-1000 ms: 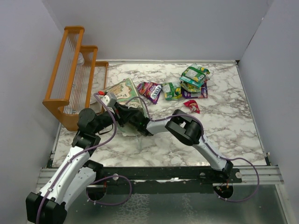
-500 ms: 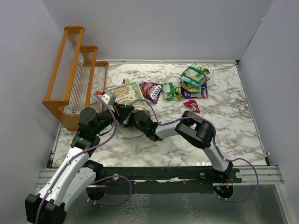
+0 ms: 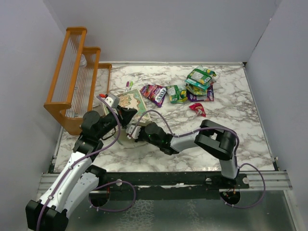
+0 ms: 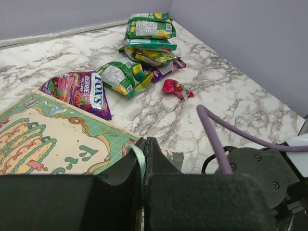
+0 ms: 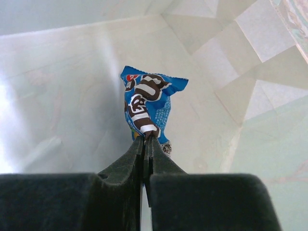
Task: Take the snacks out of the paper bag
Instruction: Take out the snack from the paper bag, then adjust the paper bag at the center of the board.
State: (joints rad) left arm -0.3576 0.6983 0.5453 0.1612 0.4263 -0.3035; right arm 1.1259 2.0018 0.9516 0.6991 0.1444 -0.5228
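- White-and-grey marbled table [image 3: 240, 134]: carries everything; both arms reach to its left half.
- Orange wooden slatted rack [image 3: 72, 72]: at the far left edge, seen only from the top camera.
- Mint-green paper gift bag [image 3: 129, 100]: just right of the rack, printed face up. The left wrist view shows that face close up; the right wrist view shows the cream inside.
- Left claw [image 4: 143, 144]: closed, pinching the bag's mint-green rim between its fingers.
- Right claw [image 5: 145, 139]: inside the bag, closed on the lower end of a blue foil packet with brown-and-white print [image 5: 147, 103]. The packet shows in this view alone; from above the bag hides both it and the fingertips.
- Heap of green and purple foil packets [image 3: 200, 82]: far right-centre of the table, well apart from the bag.
- Purple foil packet [image 4: 79, 89]: just beside the bag's far edge; a green foil packet [image 4: 122, 77] lies next to it.
- Small red foil packet [image 3: 197, 109]: alone, nearer than the heap.
- Two thin markers [image 3: 129, 85]: just beyond the bag, top view only.
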